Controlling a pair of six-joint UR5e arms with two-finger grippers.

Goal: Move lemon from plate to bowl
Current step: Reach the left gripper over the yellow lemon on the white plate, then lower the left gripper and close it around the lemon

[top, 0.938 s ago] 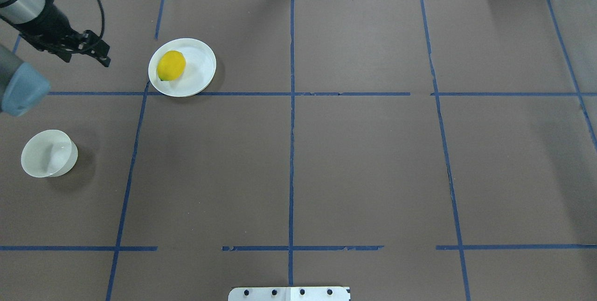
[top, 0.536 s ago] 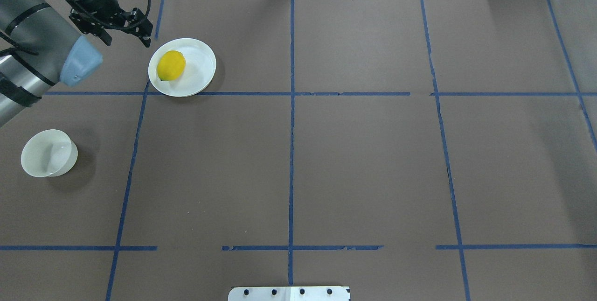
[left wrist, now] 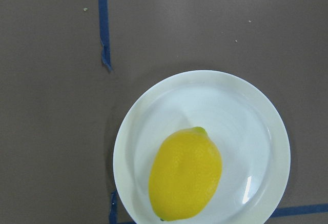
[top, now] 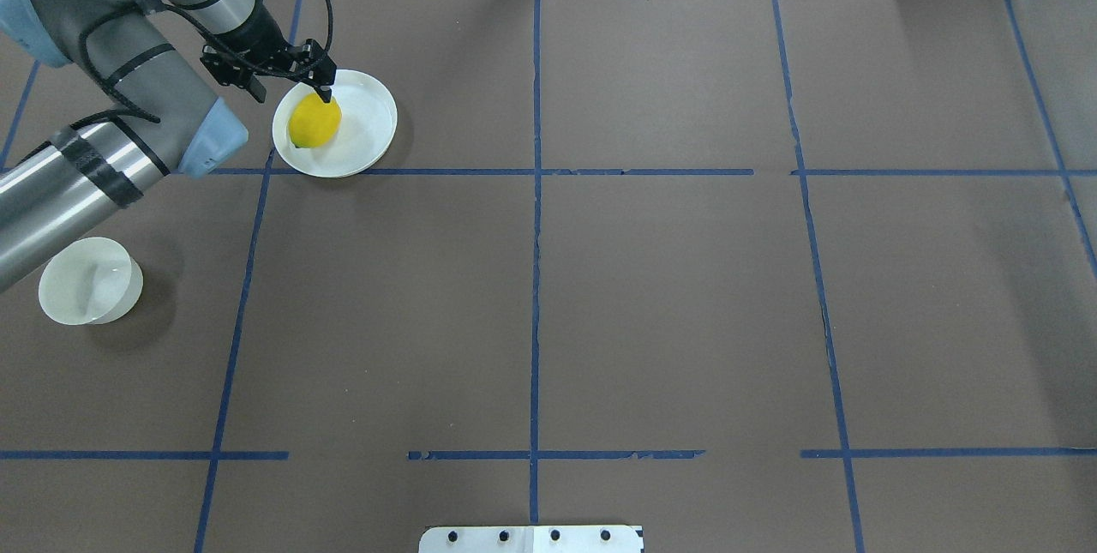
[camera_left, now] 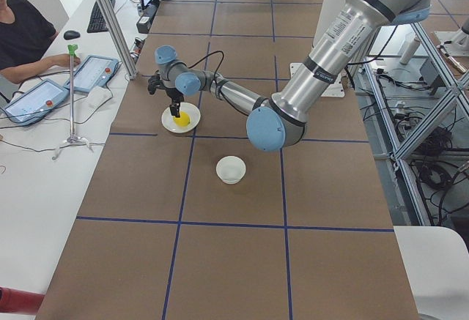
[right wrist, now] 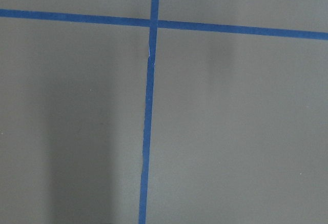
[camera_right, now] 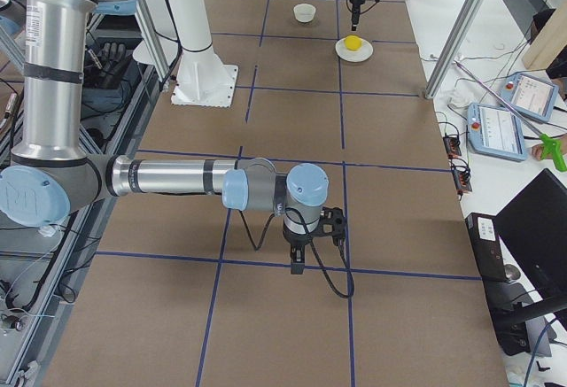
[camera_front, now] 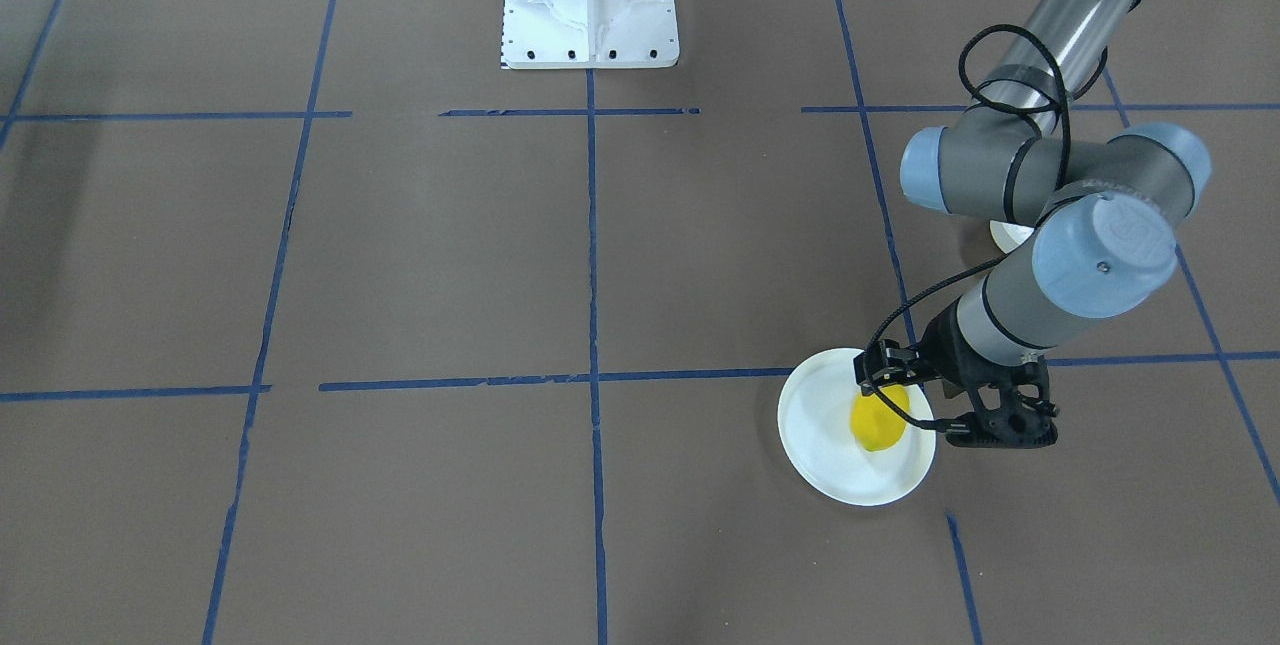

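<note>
The bowl (top: 90,281) stands nearest, well apart from the plate (top: 364,137) farther out, where the lemon (top: 314,120) lies — the left gripper (top: 291,92) hangs just over it, jaws spread wide. Whether the right gripper (camera_right: 299,263) is spread, I cannot tell.

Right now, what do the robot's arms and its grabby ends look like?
The left arm and right arm are round silver-grey tubes with pale blue caps on the joints. The left end effector and right end effector are black, each with a looping black cable.
</note>
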